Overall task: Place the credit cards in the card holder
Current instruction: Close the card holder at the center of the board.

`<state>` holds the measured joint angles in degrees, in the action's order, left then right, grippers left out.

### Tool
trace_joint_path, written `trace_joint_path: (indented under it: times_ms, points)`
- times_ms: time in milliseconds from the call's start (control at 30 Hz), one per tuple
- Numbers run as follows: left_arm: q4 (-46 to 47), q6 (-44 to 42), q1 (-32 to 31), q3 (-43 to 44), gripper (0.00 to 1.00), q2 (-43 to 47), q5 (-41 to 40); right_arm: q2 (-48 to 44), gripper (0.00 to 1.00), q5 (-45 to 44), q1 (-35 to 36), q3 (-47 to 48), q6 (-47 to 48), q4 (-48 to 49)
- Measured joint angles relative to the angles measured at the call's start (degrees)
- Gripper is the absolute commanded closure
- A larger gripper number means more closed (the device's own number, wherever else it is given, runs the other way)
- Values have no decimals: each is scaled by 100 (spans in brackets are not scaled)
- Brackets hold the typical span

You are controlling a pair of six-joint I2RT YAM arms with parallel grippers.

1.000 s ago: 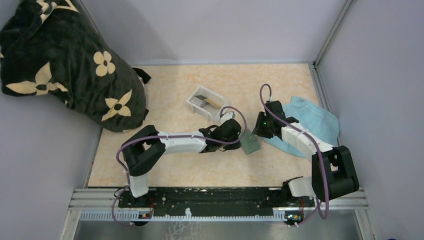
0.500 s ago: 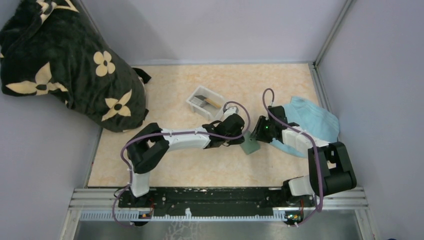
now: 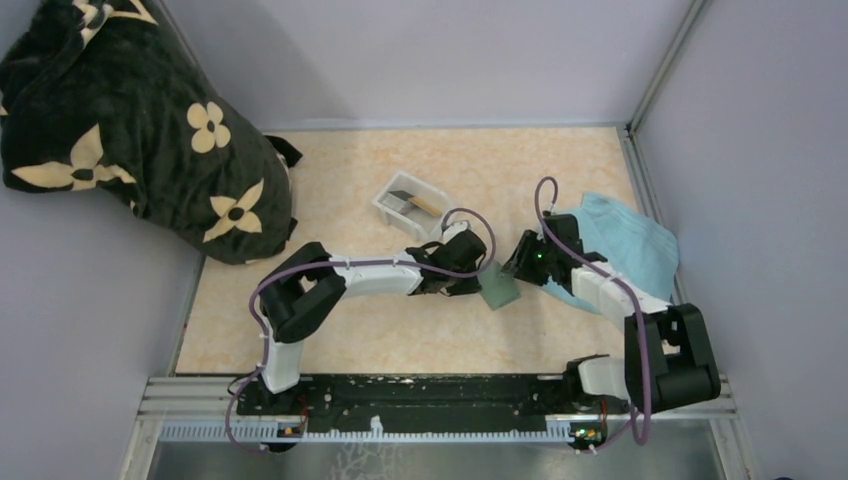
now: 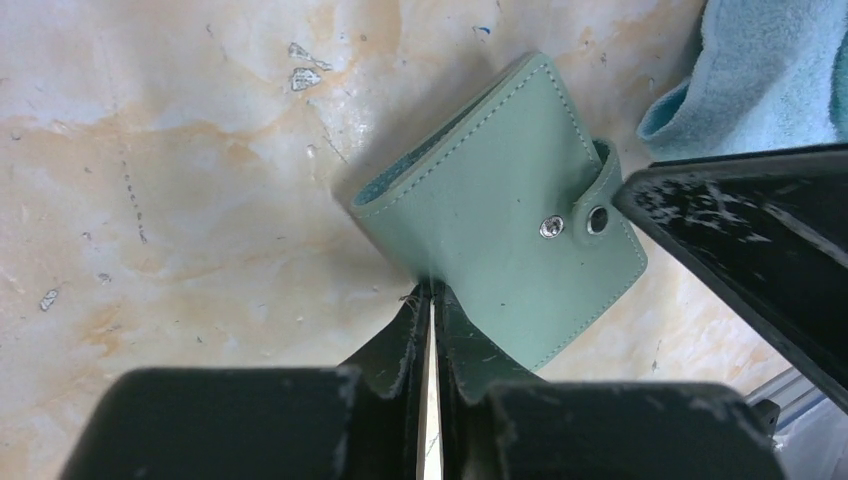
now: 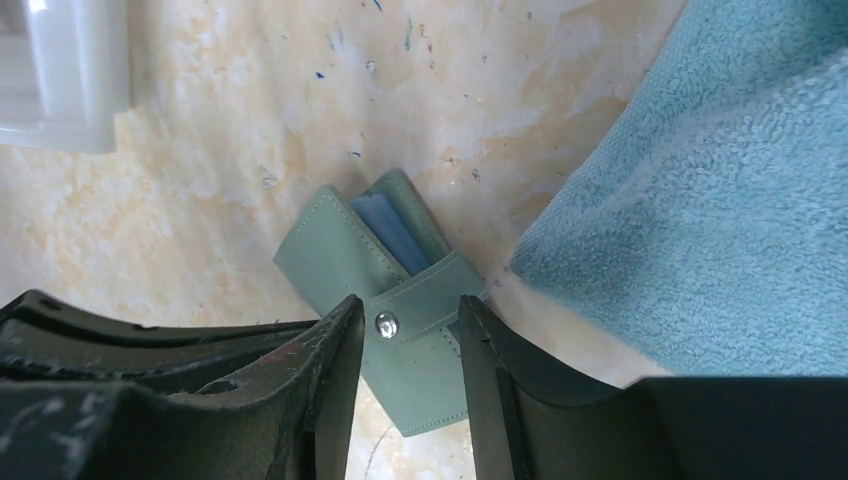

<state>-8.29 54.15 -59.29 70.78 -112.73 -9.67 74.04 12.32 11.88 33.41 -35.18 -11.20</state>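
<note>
Looking from above, the holder [image 3: 499, 288] lies closed on the table [image 3: 350, 330], between the two grippers and just beside the towel [image 3: 625, 240]. The left gripper [image 3: 466, 275] reaches it from the left, and the right gripper [image 3: 518, 265] comes in from the towel's side. Behind them a tray [image 3: 385, 208] holds the cards [image 3: 405, 197], one dark and one orange-yellow. A flowered black blanket [image 3: 130, 120] is heaped in the far left corner.

From the left wrist, the holder [image 4: 500, 230] shows its grey-green outside, with the strap unsnapped over one edge. The left gripper [image 4: 431, 305] is pressed together, its tips touching the holder's near edge. Only a thin pale slit shows between the fingers, and I cannot tell whether anything is nipped there. A dark finger of the right gripper [image 4: 740, 240] sits at the strap end, with the towel [image 4: 770, 70] behind it.

From the right wrist, the right gripper [image 5: 410, 335] stands about half spread, with a finger on each side of the strap and its snap. Whether they touch the holder [image 5: 330, 255] I cannot tell. Pale blue lining peeks out at the holder's far end. The towel [image 5: 720, 200] is just to the right and a tray corner [image 5: 60, 80] is at the upper left.
</note>
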Motion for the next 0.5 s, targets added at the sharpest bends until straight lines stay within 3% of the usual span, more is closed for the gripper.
trace_joint_path:
  times_ms: [500]
  points:
    - [-129,308,258,-76,90,0,313,-542,55,-212,-7,-184,22,-186]
